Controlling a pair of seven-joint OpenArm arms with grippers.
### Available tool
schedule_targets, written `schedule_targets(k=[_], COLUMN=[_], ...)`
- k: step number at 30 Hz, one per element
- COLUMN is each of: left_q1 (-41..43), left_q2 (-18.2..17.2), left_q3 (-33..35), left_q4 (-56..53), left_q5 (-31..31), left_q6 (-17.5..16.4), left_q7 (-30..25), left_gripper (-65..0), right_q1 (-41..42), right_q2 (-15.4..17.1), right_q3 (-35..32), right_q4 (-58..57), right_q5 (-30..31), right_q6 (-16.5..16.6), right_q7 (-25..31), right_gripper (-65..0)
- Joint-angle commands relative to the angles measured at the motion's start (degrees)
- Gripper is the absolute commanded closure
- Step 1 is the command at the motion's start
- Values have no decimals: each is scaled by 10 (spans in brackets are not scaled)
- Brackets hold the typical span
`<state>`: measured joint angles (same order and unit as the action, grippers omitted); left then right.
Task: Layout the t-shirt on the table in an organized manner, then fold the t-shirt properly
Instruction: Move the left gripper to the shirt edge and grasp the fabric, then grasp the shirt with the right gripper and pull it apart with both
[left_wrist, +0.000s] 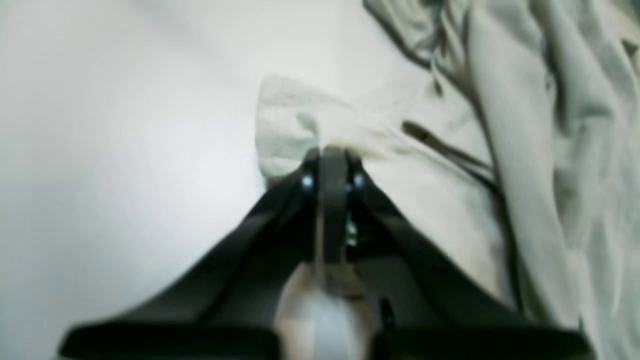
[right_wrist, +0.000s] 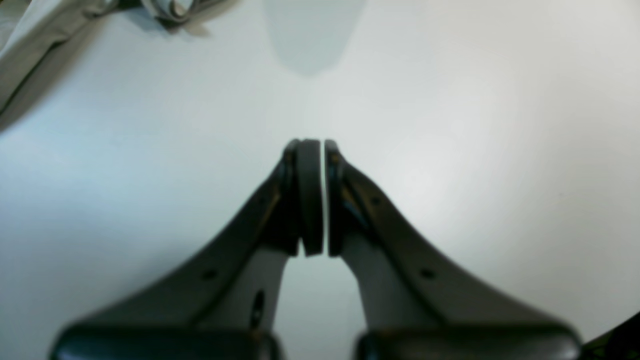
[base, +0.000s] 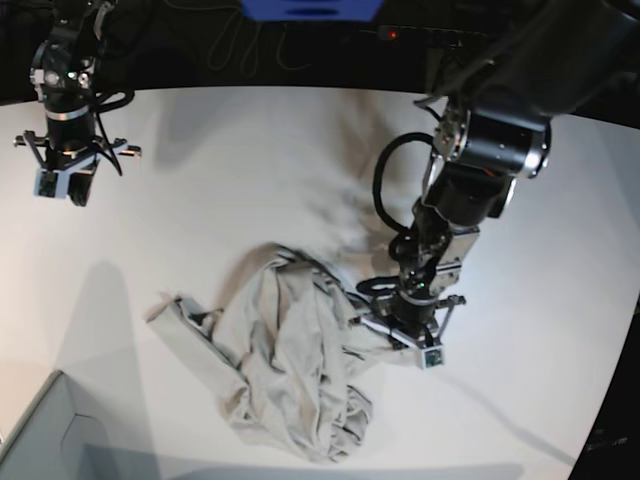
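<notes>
Nearest, the shirt (base: 285, 360) is lying bunched toward the table's (base: 250, 150) near edge, not yet spread. Beside it, the left gripper (left_wrist: 332, 155) is pinching a cloth edge, likely to draw it flat. Farther, by the far corner, the right gripper (right_wrist: 322, 145) is hanging pressed together, empty, clear of the work.

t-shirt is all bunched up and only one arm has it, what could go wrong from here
1. The left gripper is shut on just a small edge of the t-shirt; that thin pinch may slip out when pulled.
2. The shirt lies crumpled and twisted, so lifting one point may drag the whole heap across the table instead of spreading it.
3. The right gripper is shut, empty and far off, so nothing anchors the other side.
</notes>
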<state>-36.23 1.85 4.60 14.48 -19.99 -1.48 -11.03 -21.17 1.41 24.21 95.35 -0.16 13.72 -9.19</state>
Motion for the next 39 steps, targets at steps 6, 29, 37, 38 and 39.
schedule_targets(k=[6, 29, 37, 38, 39], left_q1=[26, 336, 360, 360, 361], left_q2=[-65, -267, -265, -265, -266], left_q3=[-2, -2, -2, -2, -2], left_q4=[131, 497, 500, 500, 500], left_q5=[-18, -305, -305, -305, -305], left_q6=[8, 10, 10, 10, 10], left_q7=[-13, -12, -11, -11, -11], left_gripper=[0, -257, -258, -258, -258], right_q1=[6, 280, 352, 360, 366], right_q2=[3, 1, -8, -10, -11], right_q3=[-3, -270, -330, -328, -328], right_q4=[11, -247, -366, -380, -392], right_q5=[2, 5, 5, 5, 5], right_q6=[7, 7, 31, 31, 31], right_q7=[17, -91, -91, -91, -91], right_gripper=[0, -389, -388, -385, -373])
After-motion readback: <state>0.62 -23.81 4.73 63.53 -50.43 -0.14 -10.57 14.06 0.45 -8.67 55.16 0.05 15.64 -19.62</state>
